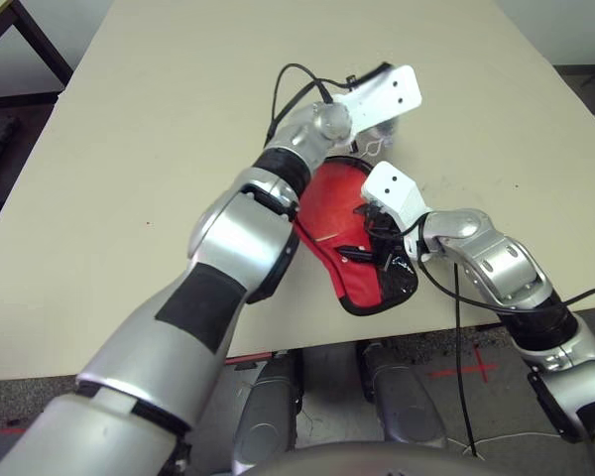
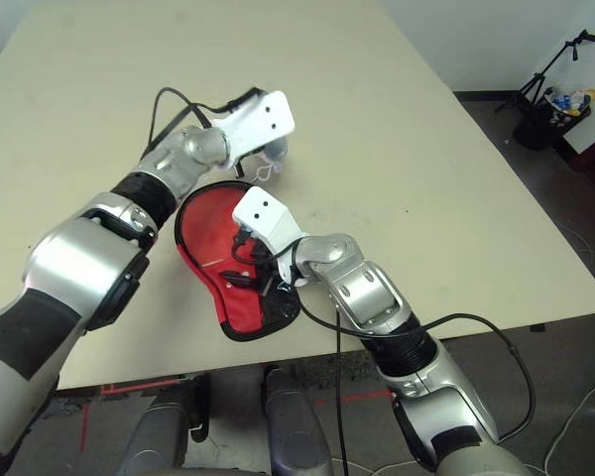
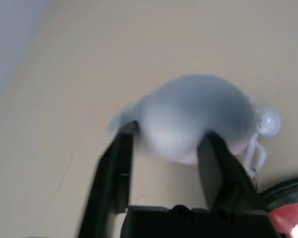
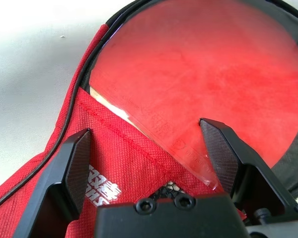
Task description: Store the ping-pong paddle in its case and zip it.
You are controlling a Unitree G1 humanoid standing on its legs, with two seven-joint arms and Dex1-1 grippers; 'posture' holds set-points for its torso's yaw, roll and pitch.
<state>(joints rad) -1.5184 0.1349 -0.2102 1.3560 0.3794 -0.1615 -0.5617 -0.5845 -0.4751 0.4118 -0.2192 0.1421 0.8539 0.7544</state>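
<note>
Right gripper [image 4: 146, 148]: fingers spread wide over the ping-pong paddle [image 4: 198, 74], which lies inside the open case [image 2: 240, 302] on the surface [image 2: 426, 149]. Left gripper [image 3: 166, 148]: fingers parted around a grey-white lump [image 3: 198, 116]. Zipping is judged next; the pull must be found.

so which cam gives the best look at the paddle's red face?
Right wrist view: the ping-pong paddle lies close up, its red rubber face seen through the clear window of the open case, between the open right gripper fingers. Both eye views show the face small, partly behind the arms. The left wrist view catches a red sliver at one corner.
</note>
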